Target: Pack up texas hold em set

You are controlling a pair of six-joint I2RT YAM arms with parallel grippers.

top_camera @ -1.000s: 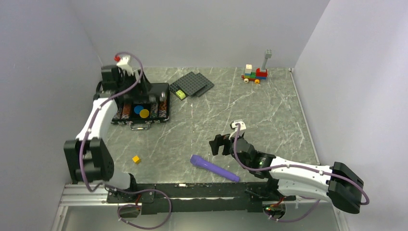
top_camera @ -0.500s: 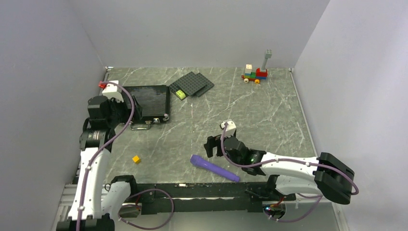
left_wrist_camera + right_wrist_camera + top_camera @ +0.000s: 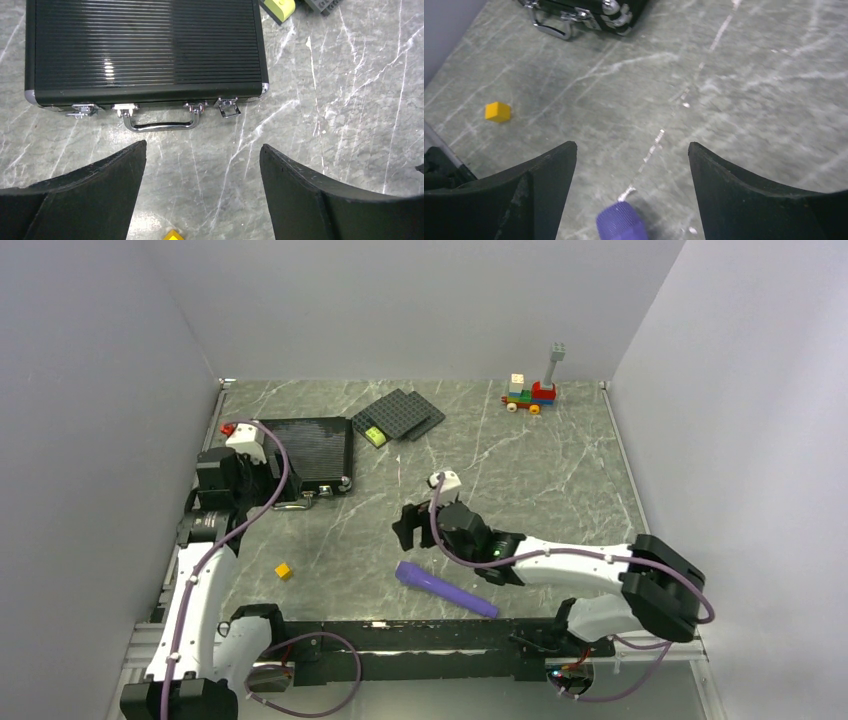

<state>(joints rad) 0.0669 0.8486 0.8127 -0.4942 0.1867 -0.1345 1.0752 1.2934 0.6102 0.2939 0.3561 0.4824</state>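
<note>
Case (image 3: 145,47) closed, left claw (image 3: 202,145) wide before handle (image 3: 159,125).

The grey-green marble table (image 3: 560,470) holds a shut black ribbed case (image 3: 305,450) at the left. Beside it lie dark grey studded plates (image 3: 402,412) and a yellow-green bit (image 3: 375,435), maybe a brick. A bright brick train (image 3: 530,395) stands far back. A small yellow cube (image 3: 284,571) and a purple cylinder (image 3: 445,589) lie near the front.
</note>
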